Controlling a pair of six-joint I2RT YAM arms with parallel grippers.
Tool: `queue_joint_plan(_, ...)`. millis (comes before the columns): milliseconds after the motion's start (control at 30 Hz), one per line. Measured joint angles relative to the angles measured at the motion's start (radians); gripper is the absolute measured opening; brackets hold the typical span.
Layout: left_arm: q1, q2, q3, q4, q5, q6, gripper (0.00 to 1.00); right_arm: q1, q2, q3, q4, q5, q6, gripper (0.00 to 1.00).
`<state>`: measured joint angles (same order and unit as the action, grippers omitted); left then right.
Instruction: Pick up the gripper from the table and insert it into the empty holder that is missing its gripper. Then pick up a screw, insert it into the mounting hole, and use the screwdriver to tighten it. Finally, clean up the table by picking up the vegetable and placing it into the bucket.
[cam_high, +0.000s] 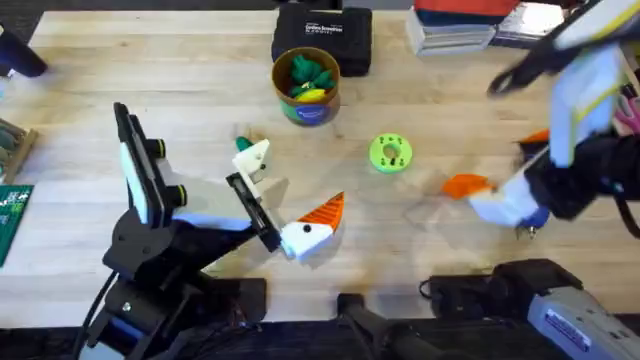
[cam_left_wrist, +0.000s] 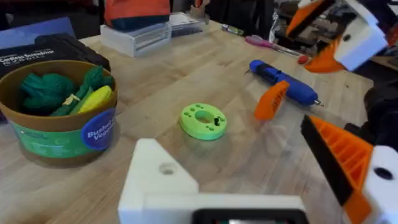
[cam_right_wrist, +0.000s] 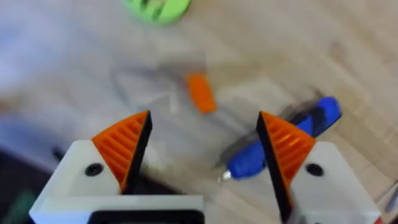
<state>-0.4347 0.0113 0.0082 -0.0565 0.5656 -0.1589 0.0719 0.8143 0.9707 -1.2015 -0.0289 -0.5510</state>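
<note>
While the left arm lies low over the bench (cam_high: 150, 70), its left gripper (cam_high: 300, 185) stands wide apart with nothing between the jaws. One jaw carries a white block with an orange ribbed finger. The other end of the black holder (cam_high: 255, 205) bears a bare white block (cam_left_wrist: 155, 180) with no orange finger on it. Just at 11 o'clock of that bare block, a small dark green vegetable (cam_high: 243, 144) lies on the wood.

At 12 o'clock of the left gripper, well apart, stands the bucket (cam_high: 281, 78), upright, with a frilly green toy (cam_high: 312, 70) and a yellow toy (cam_high: 312, 95) inside. A black case (cam_high: 322, 35) sits just at 12 o'clock of it. At 4 o'clock of the bucket, the lime-green disc (cam_high: 390, 153) lies flat.

At 4 o'clock of the disc, near it, the loose gripper piece (cam_high: 465, 185) rests on the bench, its orange wedge uppermost in the left wrist view; nothing touches it. Just at 3 o'clock of it lies the blue screwdriver (cam_left_wrist: 283, 81), its metal bit pointing away from the disc.

Over the screwdriver hangs the right gripper (cam_right_wrist: 202, 121), jaws spread and empty. In the right wrist view the blue barrel runs under one orange finger, and the loose piece lies beyond the gap between the fingertips. I cannot tell whether the white finger touches the screwdriver.
</note>
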Motion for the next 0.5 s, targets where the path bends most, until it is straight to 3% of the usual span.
queue_joint_plan(133,0.000,0.000,0.000,0.000,0.000,0.000,0.985,0.000,0.061,-0.001,-0.085,0.014,-0.128,0.994)
queue_joint_plan(500,0.000,0.000,0.000,0.000,0.001,0.000,0.985,0.000,0.306,-0.034,0.017,0.014,-0.192,0.994)
